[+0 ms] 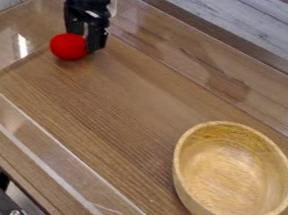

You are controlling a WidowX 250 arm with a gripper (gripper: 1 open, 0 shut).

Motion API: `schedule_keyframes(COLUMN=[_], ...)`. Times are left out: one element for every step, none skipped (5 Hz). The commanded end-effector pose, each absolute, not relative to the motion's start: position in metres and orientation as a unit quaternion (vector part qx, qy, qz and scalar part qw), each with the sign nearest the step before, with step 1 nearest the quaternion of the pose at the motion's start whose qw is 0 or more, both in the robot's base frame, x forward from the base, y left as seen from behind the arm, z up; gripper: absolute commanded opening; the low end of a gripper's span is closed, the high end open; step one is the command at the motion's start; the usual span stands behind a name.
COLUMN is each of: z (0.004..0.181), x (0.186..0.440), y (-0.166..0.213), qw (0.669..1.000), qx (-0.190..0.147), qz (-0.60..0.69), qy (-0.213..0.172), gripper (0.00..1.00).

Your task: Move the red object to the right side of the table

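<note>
The red object (68, 47) is a small round toy lying on the table (133, 108) at the far left, near the clear side wall. My gripper (84, 39) points straight down just behind and slightly right of it, low over the wood. Its black fingers (100, 41) stand apart and open, with nothing between them. The left finger comes down close to the toy's top edge; whether they touch I cannot tell. The toy's green top is not visible.
A round light wooden bowl (233, 175) sits at the front right of the table. Low clear acrylic walls (45, 156) run along the table's edges, close to the red toy on the left.
</note>
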State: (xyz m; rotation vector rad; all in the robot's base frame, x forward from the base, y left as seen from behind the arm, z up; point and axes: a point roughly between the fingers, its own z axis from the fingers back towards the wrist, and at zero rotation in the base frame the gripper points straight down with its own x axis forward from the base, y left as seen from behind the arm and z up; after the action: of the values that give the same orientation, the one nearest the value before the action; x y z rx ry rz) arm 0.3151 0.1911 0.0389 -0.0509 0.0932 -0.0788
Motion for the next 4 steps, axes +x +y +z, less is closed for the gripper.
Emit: schedule_keyframes(z=[0.05, 0.052, 0.055, 0.06], x=[0.326, 0.322, 0.317, 0.319], y=[0.201, 0.195, 0.189, 0.189], qw=[1.0, 0.999, 0.999, 0.998], qx=[-0.022, -0.032, -0.043, -0.05], qz=[0.002, 0.01, 0.018, 0.027], qy=[0.022, 0.023, 0.024, 0.027], gripper=[1.0, 1.0, 1.0, 1.0])
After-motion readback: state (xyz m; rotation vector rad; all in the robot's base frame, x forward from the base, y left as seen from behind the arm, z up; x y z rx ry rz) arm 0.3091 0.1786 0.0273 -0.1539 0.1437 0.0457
